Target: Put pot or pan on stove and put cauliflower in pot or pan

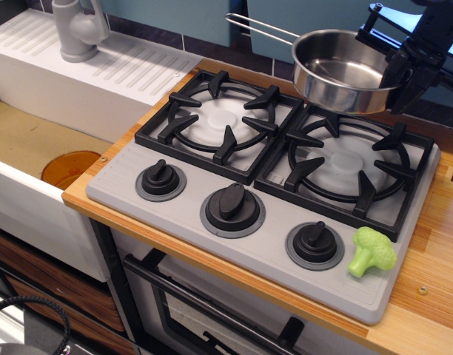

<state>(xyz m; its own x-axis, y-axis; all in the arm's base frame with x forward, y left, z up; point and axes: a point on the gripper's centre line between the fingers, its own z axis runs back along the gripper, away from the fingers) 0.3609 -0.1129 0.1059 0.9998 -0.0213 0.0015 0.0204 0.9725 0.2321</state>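
1. Gripper (405,68) pinching the pan (343,68) by its 3 o'clock rim — pan held in the air above the stove (123,177), over the right burner's (349,164) 12 o'clock edge.
2. Cauliflower (372,251) at the stove's 4 o'clock corner, beside the right knob (314,243).
3. Risk — a thin rim grip may let the pan tip or land off-centre on the grate.

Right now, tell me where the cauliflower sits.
The cauliflower lies on the stove at its front right corner, just right of the rightmost knob, near the wooden counter.
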